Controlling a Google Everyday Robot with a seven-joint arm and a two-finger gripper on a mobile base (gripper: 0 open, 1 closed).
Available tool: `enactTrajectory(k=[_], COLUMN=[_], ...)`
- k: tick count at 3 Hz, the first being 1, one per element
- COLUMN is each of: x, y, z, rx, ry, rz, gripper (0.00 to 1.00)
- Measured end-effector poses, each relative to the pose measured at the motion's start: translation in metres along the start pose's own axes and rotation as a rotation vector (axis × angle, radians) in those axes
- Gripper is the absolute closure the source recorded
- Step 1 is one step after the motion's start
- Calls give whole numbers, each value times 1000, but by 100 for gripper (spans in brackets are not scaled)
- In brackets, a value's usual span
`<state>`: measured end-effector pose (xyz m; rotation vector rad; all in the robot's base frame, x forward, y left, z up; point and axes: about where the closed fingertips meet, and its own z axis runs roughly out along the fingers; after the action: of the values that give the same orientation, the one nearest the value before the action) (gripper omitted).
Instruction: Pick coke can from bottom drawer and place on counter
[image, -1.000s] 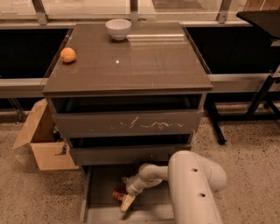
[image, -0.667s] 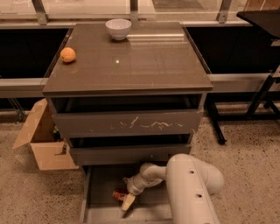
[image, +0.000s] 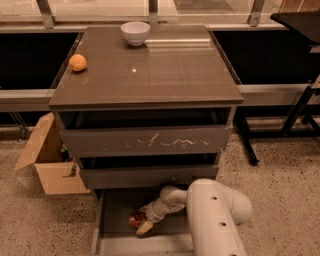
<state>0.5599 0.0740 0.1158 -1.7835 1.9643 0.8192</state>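
The small red coke can (image: 135, 219) is down in the bottom drawer (image: 116, 205). This is the lowest, shallow grey drawer, and it is pulled out. The can sits on the drawer's flat floor, left of the middle. It shows only as a little red lump, partly hidden by the claw. So I cannot tell if it stands up or lies on its side, or which way its long side points.

Two more grey-brown drawers sit above and stick out a little. One is a plain drawer (image: 150, 176) right above, and over that is a bigger drawer with pale scratches (image: 150, 141). They hang over the back part of the bottom drawer. On top is the wide, shiny grey-brown table (image: 165, 75). A round white bowl (image: 135, 33) stands near its back edge. A round orange fruit (image: 78, 62) lies near its left edge, well apart from the bowl. An open brown cardboard box (image: 50, 160) sits on the speckled floor, left of the drawers.

The claw (image: 143, 226) is on the end of the fat white robot arm (image: 215, 215), inside the same bottom drawer. The arm comes in from the right and the claw points down and to the left. Its tan tip is right against the can, just to the right and in front of it. The claw is about half open, but I cannot tell if it has hold of the can.
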Motion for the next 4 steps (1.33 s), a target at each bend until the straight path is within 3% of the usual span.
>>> enactTrajectory(k=[1, 2, 3, 4], x=[-10, -46, -66, -65], y=[6, 34, 61, 64], z=[-11, -60, -96, -96], rx=[14, 50, 61, 62], ry=[-25, -119, -186, -191], rz=[-45, -202, -299, -298], gripper=[73, 100, 100, 100])
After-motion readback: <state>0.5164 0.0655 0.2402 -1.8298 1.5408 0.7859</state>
